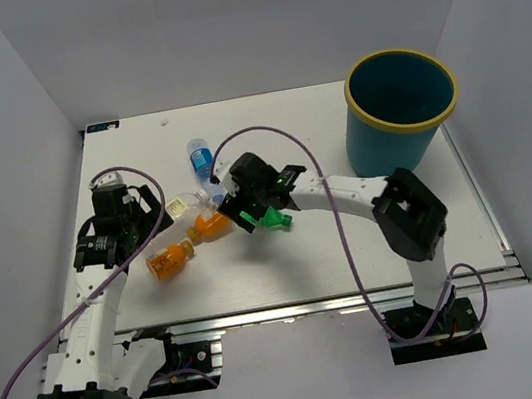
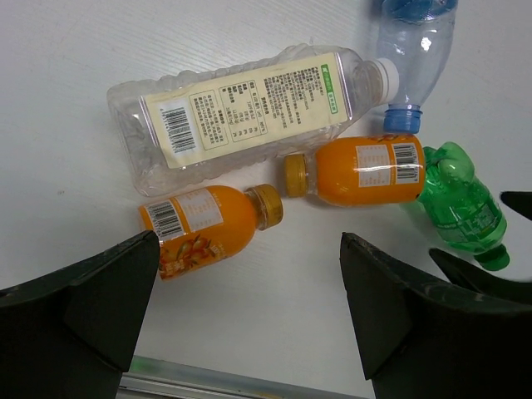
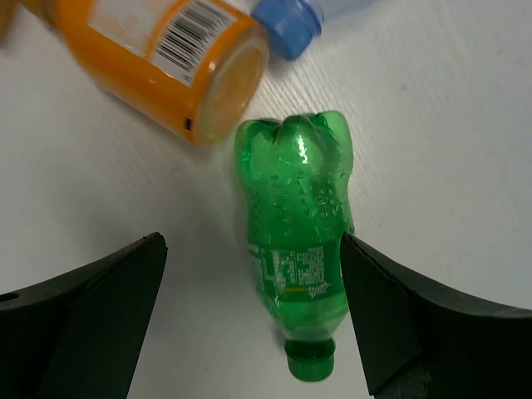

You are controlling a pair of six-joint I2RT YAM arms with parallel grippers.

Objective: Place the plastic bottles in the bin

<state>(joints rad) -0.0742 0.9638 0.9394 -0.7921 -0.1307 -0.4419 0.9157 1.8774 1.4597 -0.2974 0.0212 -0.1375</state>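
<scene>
Hovering by the desk's left edge, the left gripper (image 2: pixel 249 249) has its jaws apart above an orange juice bottle (image 2: pixel 204 229). Mid-desk, the right gripper (image 3: pixel 252 249) brackets the green bottle (image 3: pixel 295 216), jaws apart — best to close squarely on its label. The bin (image 1: pixel 389 145) stands at the far right corner.

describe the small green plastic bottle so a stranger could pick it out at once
Find the round teal bucket with a yellow rim at the far right of the white table, then look left to the cluster of bottles. The small green plastic bottle is the cluster's rightmost, its base beside an orange-filled bottle; it alone is green.
</scene>
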